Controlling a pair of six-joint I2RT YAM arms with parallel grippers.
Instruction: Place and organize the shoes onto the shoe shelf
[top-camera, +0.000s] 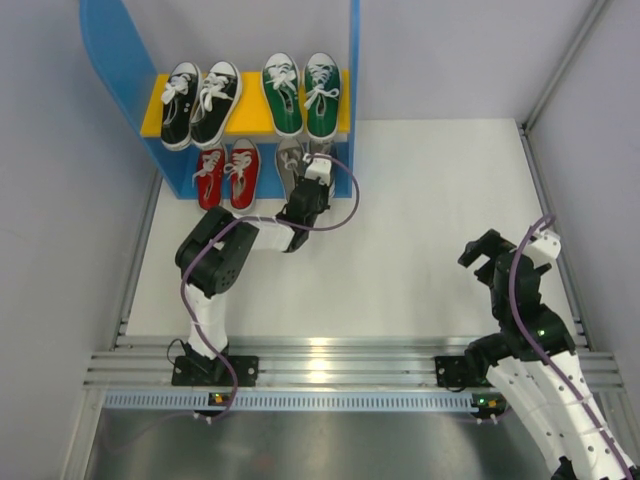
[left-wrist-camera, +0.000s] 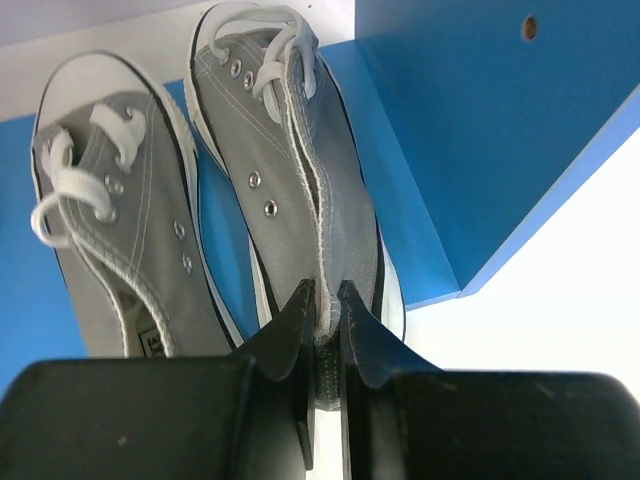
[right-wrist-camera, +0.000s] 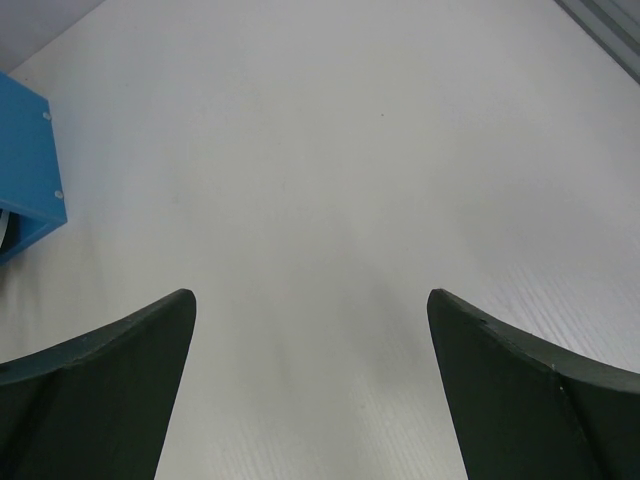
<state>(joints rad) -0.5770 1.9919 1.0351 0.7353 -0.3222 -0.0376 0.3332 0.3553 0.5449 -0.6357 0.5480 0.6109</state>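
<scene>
L pincer (left-wrist-camera: 322, 298) pinched nearly closed on heel rim of grey shoe (left-wrist-camera: 290, 180) — shoe runs straight ahead into shoe shelf (left-wrist-camera: 480, 150). R pincer (right-wrist-camera: 310, 300) gaping, holds nothing.

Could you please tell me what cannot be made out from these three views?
- Left wrist view: the heel of the held grey shoe is hidden by the left gripper pinching it.
- Top view: that gripper covers most of the same shoe.
- Right wrist view: the shoe shelf is cut off by the left edge, so only a blue corner shows.
</scene>
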